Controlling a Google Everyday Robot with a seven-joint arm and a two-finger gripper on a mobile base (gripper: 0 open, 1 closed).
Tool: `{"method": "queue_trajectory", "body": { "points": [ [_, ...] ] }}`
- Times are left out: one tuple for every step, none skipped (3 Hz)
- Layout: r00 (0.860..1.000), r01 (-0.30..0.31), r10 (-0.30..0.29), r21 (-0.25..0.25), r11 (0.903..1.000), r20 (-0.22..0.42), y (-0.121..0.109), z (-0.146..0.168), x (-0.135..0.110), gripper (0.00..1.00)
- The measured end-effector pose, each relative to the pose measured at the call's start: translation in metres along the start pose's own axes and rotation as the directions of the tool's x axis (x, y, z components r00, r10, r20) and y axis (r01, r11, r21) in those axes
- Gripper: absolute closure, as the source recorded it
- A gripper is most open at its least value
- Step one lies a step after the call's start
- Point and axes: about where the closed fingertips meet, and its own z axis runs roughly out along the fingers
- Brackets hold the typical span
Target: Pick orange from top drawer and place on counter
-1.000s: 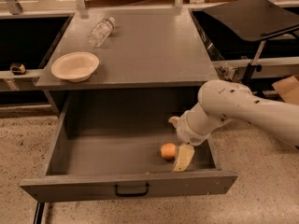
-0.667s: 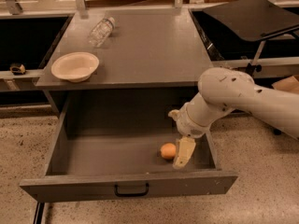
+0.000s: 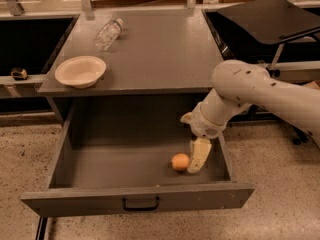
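The orange lies on the floor of the open top drawer, near its front right corner. My gripper reaches down into the drawer from the right and sits just to the right of the orange, touching it or nearly so. It is not lifting the orange. The white arm comes in over the drawer's right wall. The counter is the grey top of the cabinet directly above the drawer.
A cream bowl sits at the counter's front left corner. A clear plastic bottle lies at the back left. A black tray-like panel stands to the right. The drawer front has a black handle.
The arm has shifted a little up and left over the drawer's right side. The gripper stays beside the orange, which has not moved.
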Motion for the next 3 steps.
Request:
{"method": "queue_trajectory", "body": {
  "points": [
    [1.0, -0.016, 0.016, 0.013, 0.9998, -0.017, -0.005, 0.02, 0.016, 0.11],
    [0.999, -0.027, 0.027, 0.022, 0.9994, -0.025, -0.004, 0.042, 0.03, 0.19],
    [0.999, -0.026, 0.027, 0.038, 0.9989, -0.022, -0.003, 0.061, 0.043, 0.2]
  ]
}}
